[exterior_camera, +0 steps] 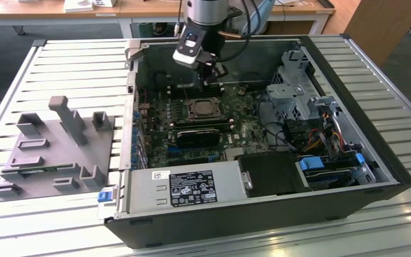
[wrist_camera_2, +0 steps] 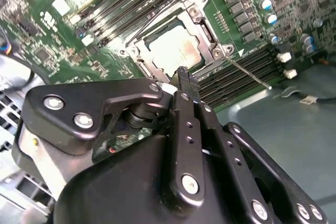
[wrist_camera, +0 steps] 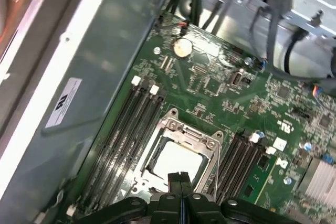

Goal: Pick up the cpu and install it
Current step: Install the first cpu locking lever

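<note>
silver cpu (wrist_camera_2: 177,51) sits in its socket (wrist_camera_2: 195,8), end effector (wrist_camera: 180,178) pressed together, empty, hovering above.

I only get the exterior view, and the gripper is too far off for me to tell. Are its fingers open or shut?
Observer: Shut. In the first wrist view the gripper has its fingertips pressed together, nothing between them.
Operator: Where's the cpu?
Observer: In the second wrist view the cpu lies flat inside the socket frame, silver top up.
Operator: Anything sticking out near it?
Observer: Yes, a thin metal lever juts from the frame's corner across the black memory slots.
</note>
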Controlling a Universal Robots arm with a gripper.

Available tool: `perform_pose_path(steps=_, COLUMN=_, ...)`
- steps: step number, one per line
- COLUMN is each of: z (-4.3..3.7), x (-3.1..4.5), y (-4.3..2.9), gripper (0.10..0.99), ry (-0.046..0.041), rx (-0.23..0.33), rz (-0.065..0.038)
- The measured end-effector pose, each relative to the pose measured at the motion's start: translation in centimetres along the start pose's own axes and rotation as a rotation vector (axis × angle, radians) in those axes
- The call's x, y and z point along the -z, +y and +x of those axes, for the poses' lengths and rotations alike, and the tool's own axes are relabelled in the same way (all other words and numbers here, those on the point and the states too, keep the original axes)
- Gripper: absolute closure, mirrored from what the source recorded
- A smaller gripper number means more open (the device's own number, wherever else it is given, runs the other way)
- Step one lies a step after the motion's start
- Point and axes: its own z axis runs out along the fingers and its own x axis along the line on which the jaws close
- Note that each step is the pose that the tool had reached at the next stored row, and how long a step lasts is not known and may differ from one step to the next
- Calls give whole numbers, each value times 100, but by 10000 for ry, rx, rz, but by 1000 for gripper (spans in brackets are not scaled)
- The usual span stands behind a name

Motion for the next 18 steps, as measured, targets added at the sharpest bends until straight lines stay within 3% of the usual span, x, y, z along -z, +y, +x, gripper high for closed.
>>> perform_pose_path(steps=18, z=0, x=-1, y=0, gripper=980, ry=31, rx=1990, rz=-50)
